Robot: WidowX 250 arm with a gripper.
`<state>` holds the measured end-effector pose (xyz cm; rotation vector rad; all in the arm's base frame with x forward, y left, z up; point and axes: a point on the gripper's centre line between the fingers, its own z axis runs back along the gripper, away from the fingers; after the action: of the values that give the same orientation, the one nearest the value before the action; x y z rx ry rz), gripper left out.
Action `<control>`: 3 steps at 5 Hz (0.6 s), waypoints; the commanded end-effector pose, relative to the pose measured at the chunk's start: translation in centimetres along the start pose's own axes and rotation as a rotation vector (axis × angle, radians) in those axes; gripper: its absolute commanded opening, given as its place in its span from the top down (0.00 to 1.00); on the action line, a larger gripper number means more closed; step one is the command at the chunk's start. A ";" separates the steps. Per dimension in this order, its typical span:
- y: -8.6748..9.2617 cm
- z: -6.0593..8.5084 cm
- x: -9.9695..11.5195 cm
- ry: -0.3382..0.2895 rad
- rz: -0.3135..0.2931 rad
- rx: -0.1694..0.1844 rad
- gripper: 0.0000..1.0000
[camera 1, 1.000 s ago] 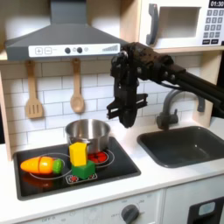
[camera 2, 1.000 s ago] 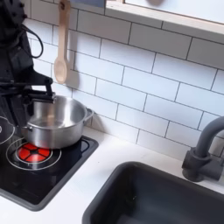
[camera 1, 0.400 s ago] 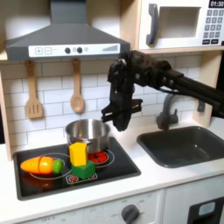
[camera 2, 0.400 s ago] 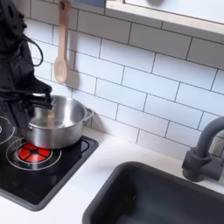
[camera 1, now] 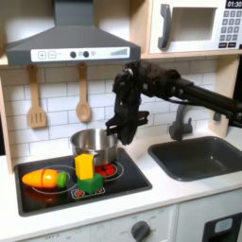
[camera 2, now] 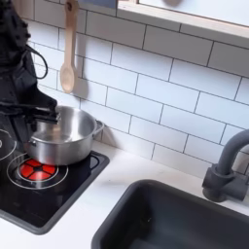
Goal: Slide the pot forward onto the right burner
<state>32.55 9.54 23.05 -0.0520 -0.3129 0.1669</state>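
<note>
First exterior view: gripper (camera 1: 121, 129) hovering in front of the pot (camera 1: 95, 146), by its right side, jaw opening indiscernible, holding nothing evident; pot sitting at the cooktop (camera 1: 132, 176) back edge, behind the right burner (camera 1: 106, 170); glancing rim contact risking tipping it.

pot (camera 1: 95, 146) sits behind right burner (camera 1: 107, 170), sink (camera 1: 203, 156) on first exterior view's right.

Shiny silver pot (camera 1: 94, 145), red-ringed right burner (camera 2: 37, 171) on glossy black cooktop (camera 1: 132, 177), white-tiled wall (camera 2: 165, 92).
</note>
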 end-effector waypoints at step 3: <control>0.7 -2.3 1.8 0.061 0.016 -0.013 0.30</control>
<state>34.92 10.12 20.97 -0.0813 -0.2375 0.1703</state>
